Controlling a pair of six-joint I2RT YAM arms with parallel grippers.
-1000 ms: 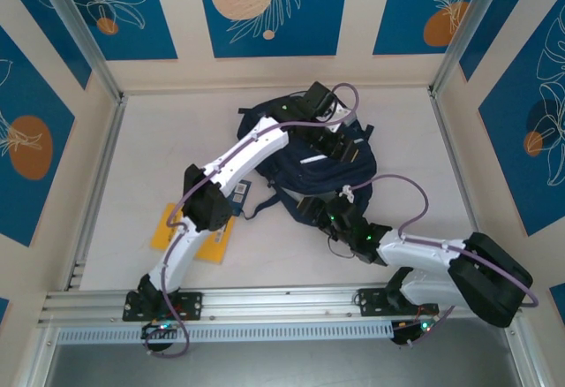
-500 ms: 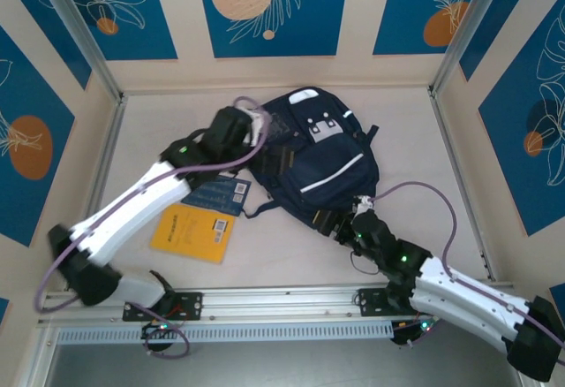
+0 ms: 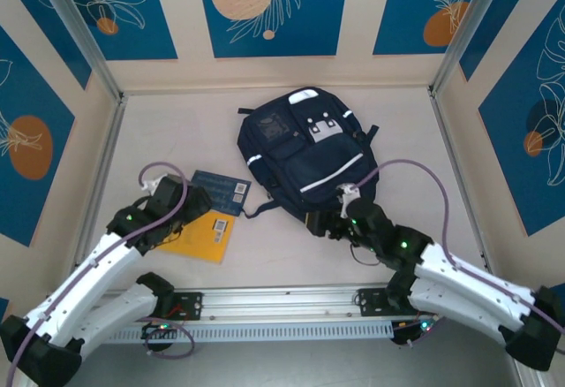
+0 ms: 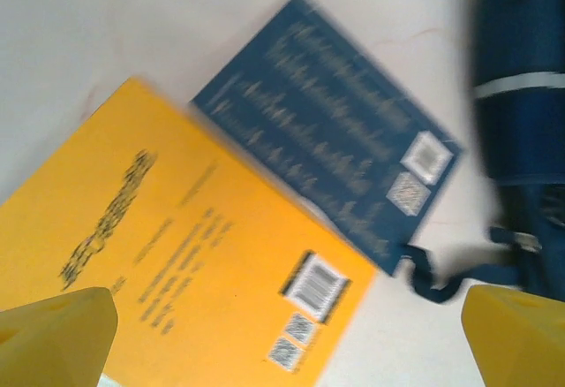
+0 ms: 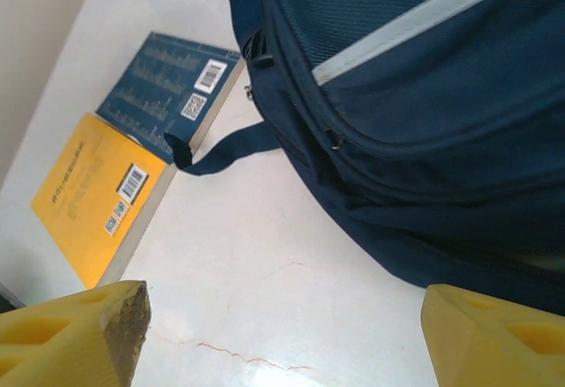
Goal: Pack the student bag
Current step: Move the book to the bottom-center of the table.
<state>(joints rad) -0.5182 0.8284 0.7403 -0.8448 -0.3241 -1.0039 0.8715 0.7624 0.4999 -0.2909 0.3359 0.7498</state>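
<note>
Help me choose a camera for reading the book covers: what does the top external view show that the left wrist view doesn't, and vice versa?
Top external adds the whole student bag lying flat, both arms, and the right gripper open at the bag's near edge. Left wrist adds the covers' barcodes and code squares close up, though blurred, with the open left gripper above them. Both share the yellow book, the blue book against it, and a bag strap end.
</note>
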